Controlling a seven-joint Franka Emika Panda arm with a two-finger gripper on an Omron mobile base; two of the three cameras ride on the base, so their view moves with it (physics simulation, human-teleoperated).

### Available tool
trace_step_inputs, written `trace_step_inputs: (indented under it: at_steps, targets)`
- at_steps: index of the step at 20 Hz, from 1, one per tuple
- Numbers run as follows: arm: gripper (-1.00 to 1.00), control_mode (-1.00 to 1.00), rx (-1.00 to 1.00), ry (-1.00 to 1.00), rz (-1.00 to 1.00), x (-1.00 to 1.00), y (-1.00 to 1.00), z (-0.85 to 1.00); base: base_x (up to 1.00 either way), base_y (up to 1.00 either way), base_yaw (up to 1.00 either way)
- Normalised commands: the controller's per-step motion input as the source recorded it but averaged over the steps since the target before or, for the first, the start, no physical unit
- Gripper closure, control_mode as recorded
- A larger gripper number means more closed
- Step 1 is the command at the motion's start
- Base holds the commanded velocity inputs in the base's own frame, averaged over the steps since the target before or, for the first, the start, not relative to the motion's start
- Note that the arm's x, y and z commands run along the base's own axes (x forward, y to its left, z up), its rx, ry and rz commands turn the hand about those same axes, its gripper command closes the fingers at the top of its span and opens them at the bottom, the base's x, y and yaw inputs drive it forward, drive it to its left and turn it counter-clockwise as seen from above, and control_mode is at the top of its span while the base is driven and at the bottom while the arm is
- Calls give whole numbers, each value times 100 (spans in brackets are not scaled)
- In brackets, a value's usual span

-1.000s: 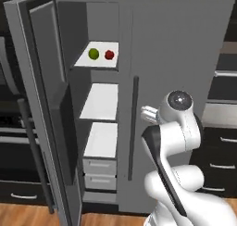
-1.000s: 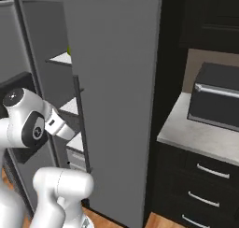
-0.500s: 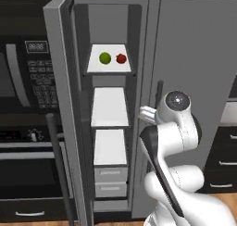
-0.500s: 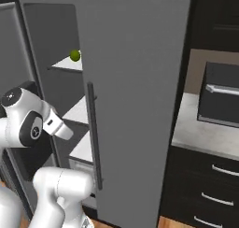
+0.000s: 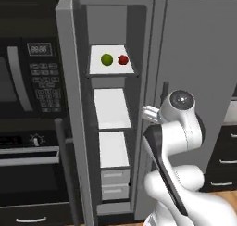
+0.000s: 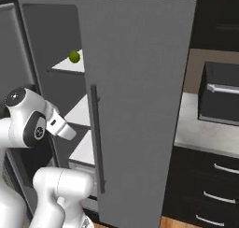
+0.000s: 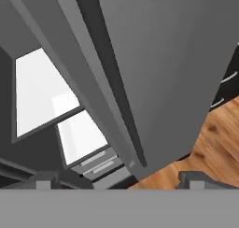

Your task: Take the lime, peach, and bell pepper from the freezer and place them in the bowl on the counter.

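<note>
The freezer stands open; the lime and bell pepper sit near the top shelf's front edge. Fingers spread apart, tips barely visible.

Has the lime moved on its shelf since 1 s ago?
No. The lime sits left of the bell pepper on the top shelf, as before; the camera moved.

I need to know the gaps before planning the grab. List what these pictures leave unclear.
- Peach: the top shelf carries just a lime and a red pepper in the left base view.
- Pepper in the right base view: hidden behind the closed door; the lime shows.
- Jaws: tips cut by the hand view's bottom edge; spacing unclear.
</note>
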Motion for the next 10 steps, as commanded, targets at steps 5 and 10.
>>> trace_step_inputs:
  at_steps: [5,10]
  targets:
    - [-100,100,0,0,0,0,0,0,64,20,-6]
    - [-100,100,0,0,0,0,0,0,90,4,-8]
